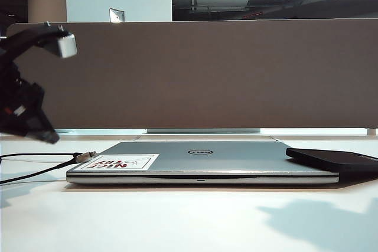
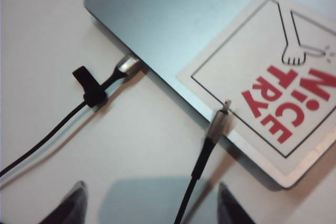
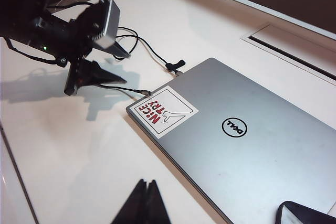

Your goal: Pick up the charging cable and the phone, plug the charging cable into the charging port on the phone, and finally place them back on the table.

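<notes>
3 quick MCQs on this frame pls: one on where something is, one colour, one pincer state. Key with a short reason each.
1. Where does the charging cable's silver plug rest?
A. on the laptop's stickered corner
B. inside the phone's port
C. between the right pincer's tips

2. What colour is the lettering on the sticker?
A. blue
B. red
C. green

3. How do the pincers stand?
A. both open
B. left shut, right open
C. left open, right shut

Key:
1 A: the plug tip lies at the laptop edge beside the sticker, while the phone sits at the opposite side.
2 B: "NICE TRY" is printed in red.
3 C: the left pincer tips stand apart above the cable; the right pincer tips meet.
</notes>
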Tool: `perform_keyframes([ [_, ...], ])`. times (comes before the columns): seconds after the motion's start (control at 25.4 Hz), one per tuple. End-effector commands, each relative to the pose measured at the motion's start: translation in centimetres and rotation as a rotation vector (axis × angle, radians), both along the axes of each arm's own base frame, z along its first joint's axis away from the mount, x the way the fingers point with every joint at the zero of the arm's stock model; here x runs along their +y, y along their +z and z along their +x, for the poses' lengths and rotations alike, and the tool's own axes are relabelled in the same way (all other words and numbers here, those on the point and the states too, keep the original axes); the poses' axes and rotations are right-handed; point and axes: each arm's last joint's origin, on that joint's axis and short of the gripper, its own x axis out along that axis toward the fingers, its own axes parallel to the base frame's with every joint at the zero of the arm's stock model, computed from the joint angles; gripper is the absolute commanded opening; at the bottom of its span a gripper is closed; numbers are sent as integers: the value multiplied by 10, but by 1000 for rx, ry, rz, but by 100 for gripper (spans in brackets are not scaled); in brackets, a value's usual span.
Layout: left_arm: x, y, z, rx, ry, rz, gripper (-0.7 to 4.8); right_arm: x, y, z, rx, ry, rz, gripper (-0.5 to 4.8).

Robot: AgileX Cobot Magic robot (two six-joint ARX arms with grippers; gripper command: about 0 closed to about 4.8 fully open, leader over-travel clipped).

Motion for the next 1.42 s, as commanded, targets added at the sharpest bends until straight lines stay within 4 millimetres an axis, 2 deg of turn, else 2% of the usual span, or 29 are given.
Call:
perform_keyframes([
  [0.04, -1, -1, 3, -27, -40, 40, 301, 0, 4, 0, -21, 5, 25, -3],
  [0.51, -6, -4, 8, -78, -100, 86, 301, 0, 10, -1, -61, 10, 66, -3],
  [0.98, -10, -28, 21, -10, -103, 103, 300, -3, 15, -5, -99, 13, 101, -3],
  [1.42, -11, -31, 25, -30, -102, 98, 285, -3, 15, -5, -99, 11, 100, -3],
])
